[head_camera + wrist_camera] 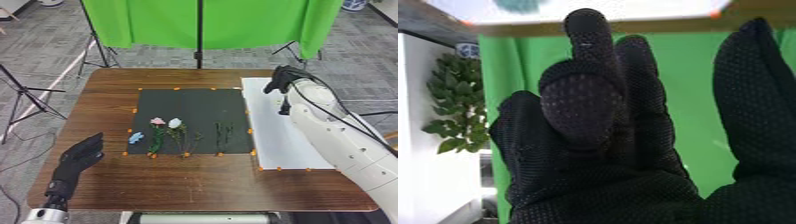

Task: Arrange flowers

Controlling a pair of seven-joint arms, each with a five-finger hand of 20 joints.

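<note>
No readable text, label or number on anything.

Right arm (332,139) extended forward, right hand (285,78) loosely open; left hand (81,154) relaxed

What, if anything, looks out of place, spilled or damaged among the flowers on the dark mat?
The blue flower sits oddly by the dark mat's left edge, apart from the pink flower and white flower, without their long green stems. Nothing looks spilled or damaged.
</note>
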